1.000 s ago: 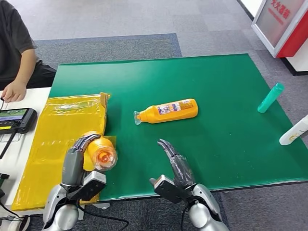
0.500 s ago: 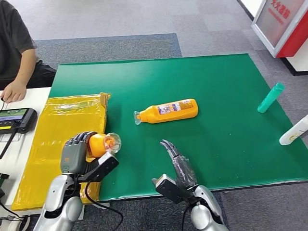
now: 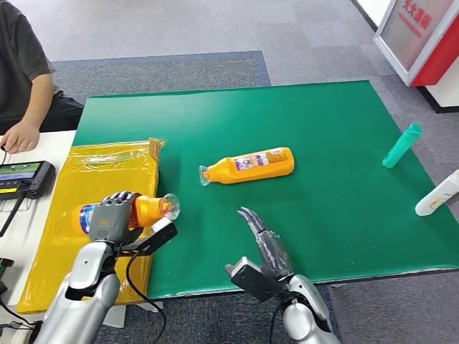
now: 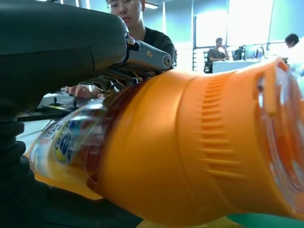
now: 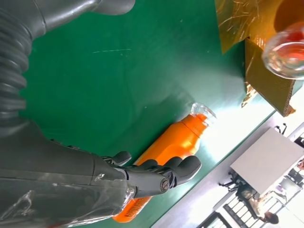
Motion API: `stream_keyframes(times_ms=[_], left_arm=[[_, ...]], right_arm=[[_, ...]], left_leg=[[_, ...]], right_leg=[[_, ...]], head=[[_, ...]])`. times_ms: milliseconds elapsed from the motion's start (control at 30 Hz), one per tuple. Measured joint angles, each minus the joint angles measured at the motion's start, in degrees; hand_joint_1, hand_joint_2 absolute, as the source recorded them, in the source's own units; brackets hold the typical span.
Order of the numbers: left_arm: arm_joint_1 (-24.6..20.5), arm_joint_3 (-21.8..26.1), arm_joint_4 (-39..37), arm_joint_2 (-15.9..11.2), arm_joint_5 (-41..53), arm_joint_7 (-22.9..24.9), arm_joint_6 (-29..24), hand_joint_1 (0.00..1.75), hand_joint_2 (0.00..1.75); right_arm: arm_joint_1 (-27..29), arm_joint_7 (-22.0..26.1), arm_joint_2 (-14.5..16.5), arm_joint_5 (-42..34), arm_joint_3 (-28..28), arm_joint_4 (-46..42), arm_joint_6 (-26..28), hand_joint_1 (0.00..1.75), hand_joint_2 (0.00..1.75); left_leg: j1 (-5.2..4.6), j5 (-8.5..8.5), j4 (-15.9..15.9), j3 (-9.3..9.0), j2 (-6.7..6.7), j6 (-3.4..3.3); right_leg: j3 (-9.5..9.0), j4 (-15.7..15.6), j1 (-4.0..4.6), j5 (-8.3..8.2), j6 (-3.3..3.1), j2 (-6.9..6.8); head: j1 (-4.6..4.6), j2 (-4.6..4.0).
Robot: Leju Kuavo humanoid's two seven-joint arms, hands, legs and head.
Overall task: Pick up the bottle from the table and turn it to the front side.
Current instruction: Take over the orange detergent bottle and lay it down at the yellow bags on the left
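My left hand (image 3: 112, 218) grips an orange bottle (image 3: 142, 211) with a clear cap, held on its side above the yellow box (image 3: 81, 193), cap toward the table's middle. Up close in the left wrist view, the held bottle (image 4: 172, 147) shows its blue label end behind the dark thumb (image 4: 53, 42). A second orange bottle (image 3: 249, 165) lies on its side on the green table (image 3: 325, 208), cap pointing left. My right hand (image 3: 265, 247) hovers open near the table's front edge, short of that bottle, and the lying bottle (image 5: 168, 152) appears beyond its fingers (image 5: 161, 173).
A teal bottle (image 3: 401, 145) and a white bottle (image 3: 437, 194) stand at the table's right edge. A person (image 3: 24, 72) sits at the left by a white desk with a handheld device (image 3: 24, 177). A red and white stand (image 3: 419, 36) is at the back right.
My left hand has turned the held bottle from cap facing the camera to lying sideways with its label end showing. The right hand has barely moved.
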State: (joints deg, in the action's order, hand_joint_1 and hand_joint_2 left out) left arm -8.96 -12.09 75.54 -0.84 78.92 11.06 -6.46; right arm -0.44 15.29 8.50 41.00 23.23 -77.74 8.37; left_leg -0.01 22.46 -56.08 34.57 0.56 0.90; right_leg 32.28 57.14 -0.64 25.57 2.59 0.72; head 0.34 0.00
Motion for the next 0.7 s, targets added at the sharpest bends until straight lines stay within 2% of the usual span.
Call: stream_keyframes(times_ms=[33, 133, 167, 467, 567, 600, 700], left_arm=[[-0.61, -0.01, -1.12, -0.32, 0.29, 0.11, 0.28, 1.27, 1.75], [-1.74, -0.04, -3.83, -0.95, 0.78, 0.35, 0.49, 0.21, 1.75], [-1.92, -0.05, -4.55, -1.07, 0.88, 0.37, 0.38, 0.0, 1.75], [-1.49, -0.08, -7.22, -1.07, -0.05, -1.38, -2.5, 0.0, 1.75], [-0.91, -0.08, -6.68, -0.96, -0.24, -3.32, -5.07, 0.0, 0.44], [-0.63, -0.08, -6.28, -0.96, -0.42, -4.13, -5.86, 0.0, 0.44], [0.39, -0.08, -4.6, -0.9, -1.91, -6.75, -8.67, 0.0, 1.75]], right_arm=[[-0.16, -0.01, 0.02, 0.0, -0.01, 0.14, -0.08, 0.0, 1.75], [-0.48, -0.02, 0.08, -0.01, -0.04, 0.55, -0.39, 0.0, 1.75], [-0.53, -0.02, 0.1, -0.02, -0.04, 0.68, -0.46, 0.0, 1.75], [-0.6, -0.02, 0.12, -0.08, -0.14, 1.17, -0.84, 0.0, 1.75], [-0.58, -0.02, 0.11, -0.14, -0.23, 1.17, -0.93, 0.0, 1.75], [-0.58, -0.02, 0.11, -0.17, -0.26, 1.17, -0.96, 0.0, 1.75], [-0.57, -0.02, 0.1, -0.24, -0.31, 1.17, -1.0, 0.0, 1.75]], left_leg=[[0.0, 0.0, 0.0, -0.01, 0.0, 0.01], [0.0, -0.02, 0.0, -0.03, -0.01, 0.02], [0.0, -0.02, 0.0, -0.03, -0.01, 0.02], [0.0, 0.0, 0.0, 0.08, 0.0, 0.0], [0.0, 0.0, 0.0, 0.08, 0.0, 0.0], [0.0, 0.0, 0.0, 0.08, 0.0, 0.0], [0.0, 0.0, 0.0, 0.07, 0.0, 0.0]], right_leg=[[-0.01, 0.0, 0.0, -0.01, -0.01, 0.0], [-0.01, 0.0, 0.0, -0.01, -0.02, 0.0], [-0.01, 0.0, 0.0, -0.01, -0.02, 0.0], [0.06, 0.0, -0.01, -0.01, -0.01, -0.01], [0.07, 0.0, -0.01, -0.01, -0.01, -0.01], [0.07, 0.0, -0.01, -0.01, -0.01, -0.01], [0.08, 0.0, -0.01, -0.01, -0.01, -0.01]], head=[[0.01, 0.0], [0.0, 0.0], [0.0, 0.0], [0.01, 0.0], [0.01, 0.0], [0.01, 0.0], [0.0, 0.0]])
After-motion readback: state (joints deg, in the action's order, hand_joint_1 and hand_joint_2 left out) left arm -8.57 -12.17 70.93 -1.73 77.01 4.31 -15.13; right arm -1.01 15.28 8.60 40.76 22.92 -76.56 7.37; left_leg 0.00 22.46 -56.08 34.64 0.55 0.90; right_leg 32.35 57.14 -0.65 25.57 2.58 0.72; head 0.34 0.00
